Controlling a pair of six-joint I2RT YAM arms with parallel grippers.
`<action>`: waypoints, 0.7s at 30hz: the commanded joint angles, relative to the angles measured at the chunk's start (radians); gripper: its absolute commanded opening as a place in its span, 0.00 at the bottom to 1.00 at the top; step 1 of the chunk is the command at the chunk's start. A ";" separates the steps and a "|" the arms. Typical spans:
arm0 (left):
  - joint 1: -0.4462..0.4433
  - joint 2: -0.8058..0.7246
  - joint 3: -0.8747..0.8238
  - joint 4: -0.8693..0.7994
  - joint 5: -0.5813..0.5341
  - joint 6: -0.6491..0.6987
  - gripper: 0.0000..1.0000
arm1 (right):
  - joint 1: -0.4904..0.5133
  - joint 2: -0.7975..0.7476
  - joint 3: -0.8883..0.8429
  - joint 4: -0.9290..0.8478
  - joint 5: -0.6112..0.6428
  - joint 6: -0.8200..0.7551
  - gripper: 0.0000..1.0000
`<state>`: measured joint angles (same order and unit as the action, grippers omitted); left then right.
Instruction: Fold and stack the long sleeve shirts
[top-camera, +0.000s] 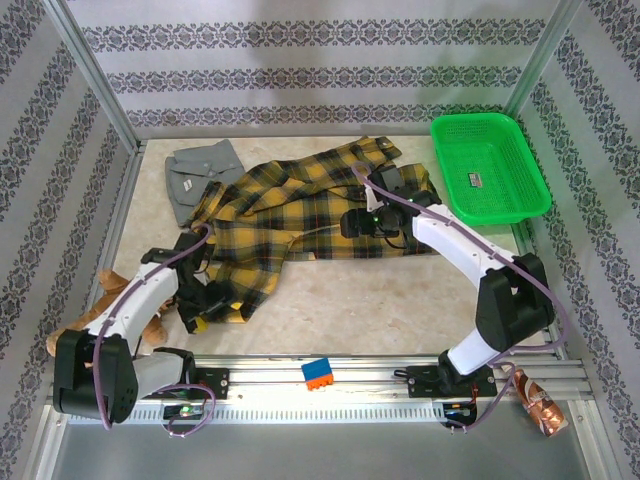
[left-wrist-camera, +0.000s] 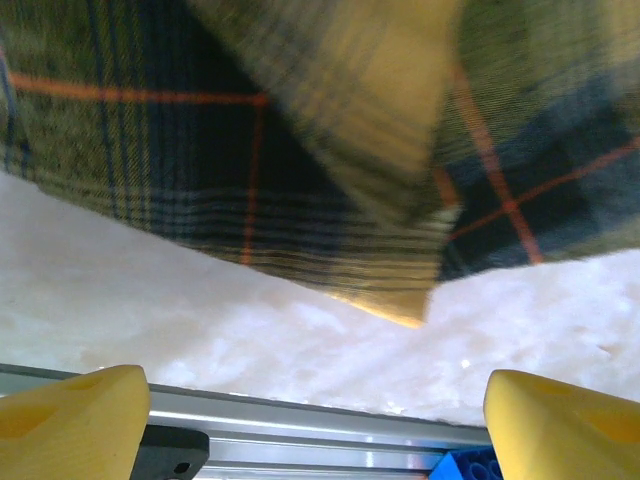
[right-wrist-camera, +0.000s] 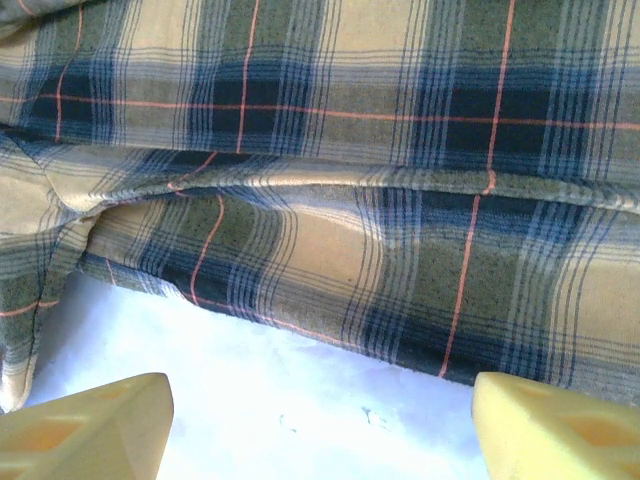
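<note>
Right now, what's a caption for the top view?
Left arm and right arm lean over plaid flannel shirt, grey shirt beside it.

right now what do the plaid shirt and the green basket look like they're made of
The plaid shirt looks like soft woven cloth, probably flannel: visible thread weave, matte, limp folds. The green basket is likely moulded plastic: open mesh walls, even bright colour.

Pale table bears plaid flannel at centre, grey shirt back-left, green basket back-right, plush toy front-left.
</note>
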<state>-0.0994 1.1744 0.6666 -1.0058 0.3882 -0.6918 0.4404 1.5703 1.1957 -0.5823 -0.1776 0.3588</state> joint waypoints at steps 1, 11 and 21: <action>-0.011 -0.002 -0.051 0.097 -0.022 -0.100 0.86 | -0.009 -0.045 -0.032 0.005 -0.005 -0.015 0.79; -0.011 0.137 -0.059 0.302 -0.074 -0.105 0.67 | -0.011 -0.064 -0.044 0.016 -0.025 -0.015 0.79; -0.011 0.225 -0.022 0.338 -0.039 -0.029 0.13 | -0.012 -0.095 -0.060 0.013 0.003 0.002 0.78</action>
<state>-0.0971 1.3701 0.6365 -0.8383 0.2947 -0.7612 0.4377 1.5082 1.1538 -0.5751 -0.1848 0.3599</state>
